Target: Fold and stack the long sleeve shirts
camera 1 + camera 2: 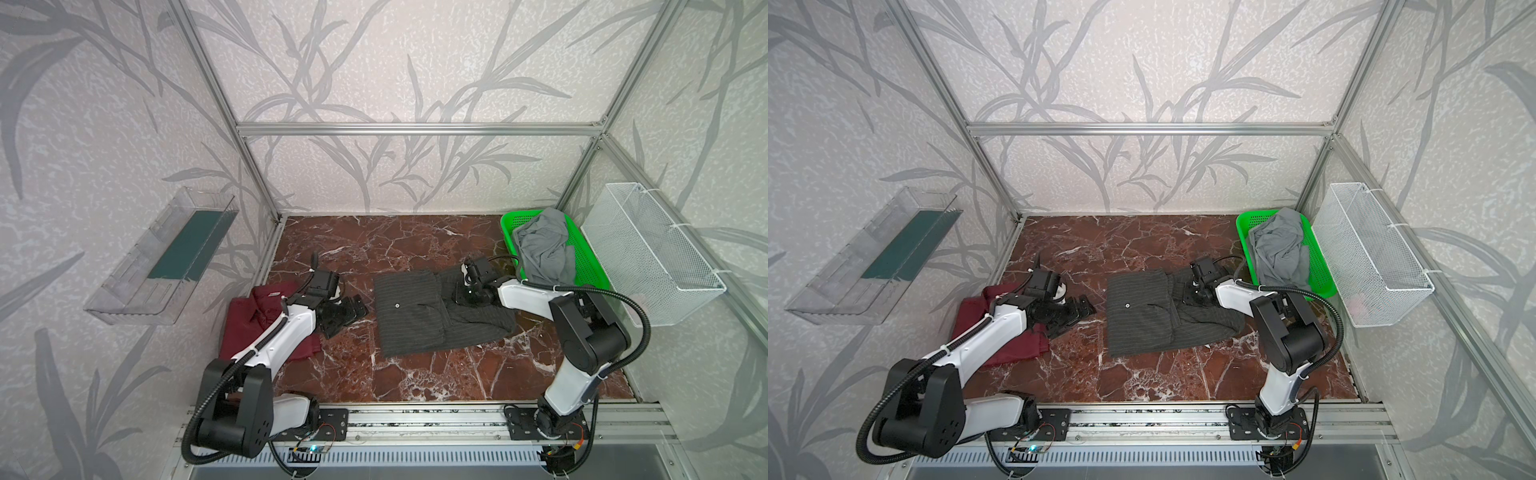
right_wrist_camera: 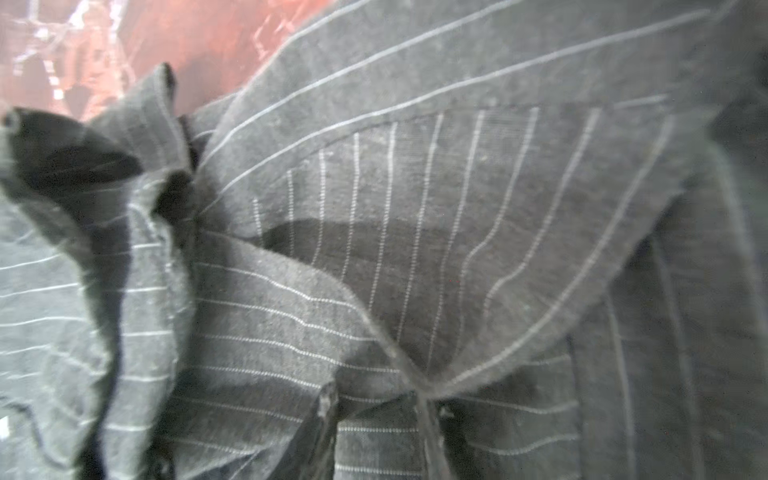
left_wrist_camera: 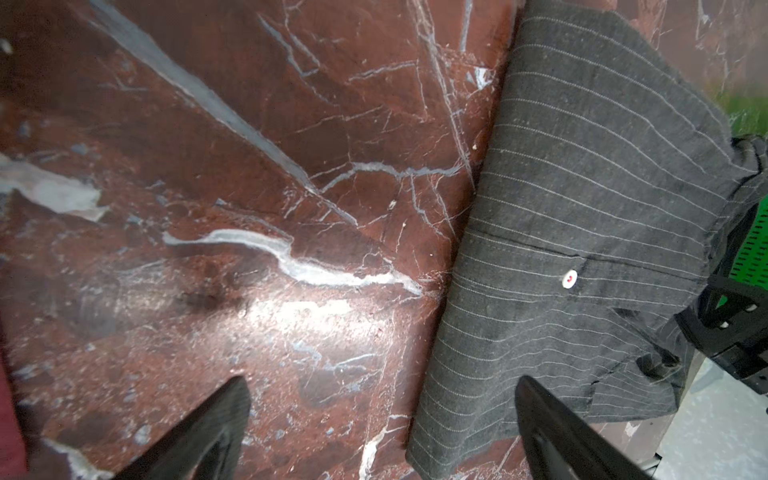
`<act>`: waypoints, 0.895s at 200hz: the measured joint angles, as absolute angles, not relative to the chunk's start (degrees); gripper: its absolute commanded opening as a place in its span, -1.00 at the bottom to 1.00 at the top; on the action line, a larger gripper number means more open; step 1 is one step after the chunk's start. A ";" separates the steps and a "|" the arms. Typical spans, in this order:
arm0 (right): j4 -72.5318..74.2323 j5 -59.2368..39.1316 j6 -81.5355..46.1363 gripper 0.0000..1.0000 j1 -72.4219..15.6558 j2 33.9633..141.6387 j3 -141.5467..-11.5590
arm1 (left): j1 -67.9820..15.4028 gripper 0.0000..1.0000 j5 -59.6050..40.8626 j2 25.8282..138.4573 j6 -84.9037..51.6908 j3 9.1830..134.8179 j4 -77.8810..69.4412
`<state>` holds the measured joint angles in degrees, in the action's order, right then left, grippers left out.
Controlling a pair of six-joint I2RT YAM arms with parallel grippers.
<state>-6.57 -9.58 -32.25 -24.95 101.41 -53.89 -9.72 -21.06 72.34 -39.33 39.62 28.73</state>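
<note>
Pinstriped shirt [image 1: 407,320] pinched by low-reaching right gripper [image 2: 382,415]; left gripper [image 3: 382,384] hovers beside, jaws apart

In both top views we look down from high at the front onto the whole table [image 1: 415,374] and the walls [image 1: 415,62] behind it. Our left wrist camera hangs close over the table beside the charcoal-grey shirt [image 3: 582,187], and our right wrist camera looks at the same shirt's folds from so near they blur.

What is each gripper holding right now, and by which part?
Left gripper: nothing, jaws open over the table. Right gripper: pinches a fold of the grey shirt, on its right side.
</note>
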 measured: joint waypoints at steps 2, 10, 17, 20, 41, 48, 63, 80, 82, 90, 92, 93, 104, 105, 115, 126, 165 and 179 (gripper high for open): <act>-6.46 -9.78 -32.36 -0.31 -24.95 101.38 -53.80 | -9.72 0.98 -21.19 72.23 -39.59 39.24 28.38; -6.26 -10.61 -32.71 -0.30 -25.02 101.12 -53.43 | -9.72 0.98 -21.85 71.96 -40.23 37.87 26.79; -6.24 -10.98 -32.86 -0.28 -25.08 100.73 -53.04 | -9.72 0.98 -22.44 71.94 -40.88 36.91 25.61; -6.28 -10.98 -32.86 -0.28 -25.08 100.51 -52.84 | -9.72 0.98 -22.61 72.01 -41.23 36.56 25.08; -8.60 -11.18 -32.73 -0.22 -25.23 98.04 -51.81 | -9.72 0.98 -24.08 73.65 -43.13 35.29 21.78; -9.74 -11.22 -32.51 -0.20 -25.30 97.03 -51.79 | -9.69 0.99 -24.67 74.85 -43.35 35.35 20.91; -11.51 -11.09 -31.59 -0.15 -25.78 94.61 -51.94 | -9.69 0.98 -26.28 77.56 -44.14 35.40 18.76; -13.08 -10.55 -30.52 -0.07 -26.74 91.79 -52.38 | -9.69 0.98 -27.53 77.17 -46.04 33.47 12.91; -13.21 -10.52 -30.35 -0.06 -26.92 91.48 -52.45 | -9.69 0.98 -27.57 76.99 -46.24 33.06 12.14; -13.72 -10.39 -29.89 -0.03 -27.57 90.04 -52.62 | -9.69 0.98 -27.68 75.53 -46.92 31.27 9.65; -13.87 -10.35 -29.78 -0.03 -27.75 89.65 -52.64 | -9.69 0.98 -27.53 74.98 -47.13 30.79 9.15; -13.87 -10.33 -29.76 -0.03 -27.81 89.54 -52.64 | -9.72 0.98 -27.51 74.81 -47.18 30.61 8.99; -14.46 -10.02 -28.91 0.01 -28.60 87.57 -52.77 | -9.76 0.99 -27.09 71.81 -47.70 27.75 6.79; -14.48 -10.00 -28.91 0.01 -28.64 87.44 -52.77 | -9.76 0.99 -27.05 71.57 -47.75 27.57 6.76; -14.96 -9.87 -28.36 0.03 -29.30 85.89 -52.86 | -10.00 0.99 -26.13 68.38 -48.23 25.28 5.87; -15.40 -9.78 -27.70 0.05 -29.89 84.36 -53.10 | -10.37 0.98 -25.08 64.34 -49.39 23.14 5.23; -15.49 -8.38 -25.82 0.15 -32.01 80.36 -54.08 | -10.37 0.98 -24.05 55.99 -56.12 18.81 1.83; -15.31 -7.97 -25.39 0.20 -32.45 79.61 -54.30 | -10.09 0.99 -24.64 54.15 -59.16 17.43 -0.40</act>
<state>-15.31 -7.97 -25.39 -32.45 79.61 -54.30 -10.09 -24.64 54.15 -59.16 17.43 -0.40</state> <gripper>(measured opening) 0.577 0.992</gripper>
